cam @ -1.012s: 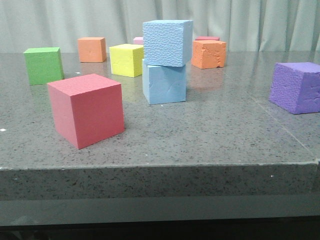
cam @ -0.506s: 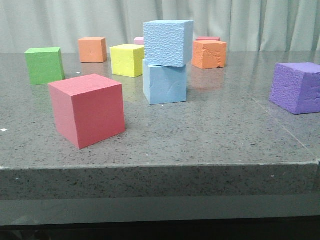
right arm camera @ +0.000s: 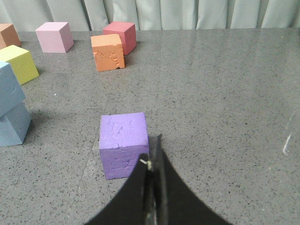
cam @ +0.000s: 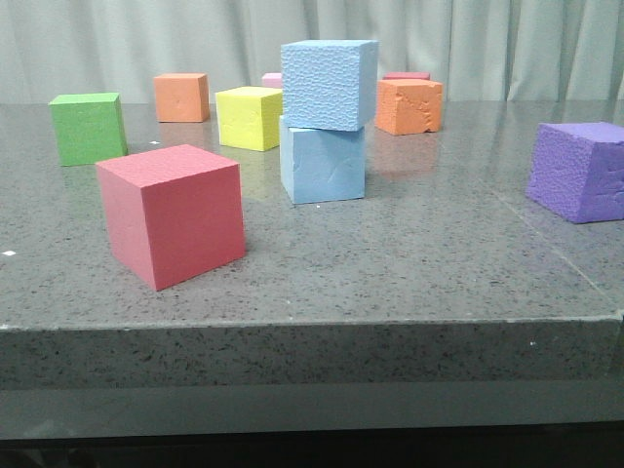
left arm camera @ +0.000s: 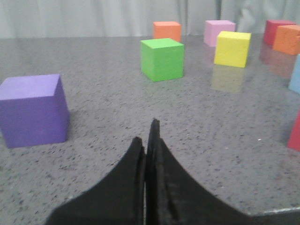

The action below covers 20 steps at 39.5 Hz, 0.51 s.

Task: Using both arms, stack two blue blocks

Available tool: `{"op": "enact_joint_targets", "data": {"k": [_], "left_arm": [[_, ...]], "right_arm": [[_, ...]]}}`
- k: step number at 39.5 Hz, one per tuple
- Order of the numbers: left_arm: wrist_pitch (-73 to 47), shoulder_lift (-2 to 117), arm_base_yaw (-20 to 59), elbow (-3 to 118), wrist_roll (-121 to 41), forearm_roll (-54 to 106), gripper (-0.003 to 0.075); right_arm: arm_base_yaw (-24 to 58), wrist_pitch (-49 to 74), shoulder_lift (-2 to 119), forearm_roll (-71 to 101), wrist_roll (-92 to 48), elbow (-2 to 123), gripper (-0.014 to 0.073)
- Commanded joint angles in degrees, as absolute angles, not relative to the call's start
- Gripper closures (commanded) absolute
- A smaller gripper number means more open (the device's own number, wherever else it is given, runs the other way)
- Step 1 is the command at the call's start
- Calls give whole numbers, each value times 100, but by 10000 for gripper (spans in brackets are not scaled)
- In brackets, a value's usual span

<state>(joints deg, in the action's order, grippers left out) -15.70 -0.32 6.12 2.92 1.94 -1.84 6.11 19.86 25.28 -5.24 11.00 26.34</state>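
front view shows you the pebbly blue block [cam: 329, 84] sitting on top of the smoother blue block [cam: 323, 162], near the middle of the grey bench [cam: 409, 263]. the upper one is turned a little and overhangs the lower one's edges. a red cube [cam: 172, 214] stands in front and to the left of the stack, a yellow cube [cam: 248, 117] just behind it on the left, and a purple cube [cam: 579, 170] well off to the right. neither pincer appears in this view.

in the left wrist view your left pincer [left arm camera: 149, 140] is clenched, fingers pressed together with nothing between them, hovering over bare bench. only a sliver of blue shows at that picture's edge, well apart from the fingertips.

in the right wrist view your right pincer [right arm camera: 152, 161] is also clenched and holds nothing. its tips sit just in front of the purple cube, and the blue stack [right arm camera: 10, 105] stands well apart from it.
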Motion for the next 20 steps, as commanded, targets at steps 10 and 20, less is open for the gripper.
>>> {"op": "enact_joint_targets", "data": {"k": [10, 20], "left_arm": [[-653, -134, -196, -33, 205, -157, 741], [-630, -134, -249, -47, 205, -157, 741]], "right_arm": [[584, 1500, 2549, -613, 1042, 2774, 661], [584, 1500, 2549, -613, 1042, 2774, 661]]}}
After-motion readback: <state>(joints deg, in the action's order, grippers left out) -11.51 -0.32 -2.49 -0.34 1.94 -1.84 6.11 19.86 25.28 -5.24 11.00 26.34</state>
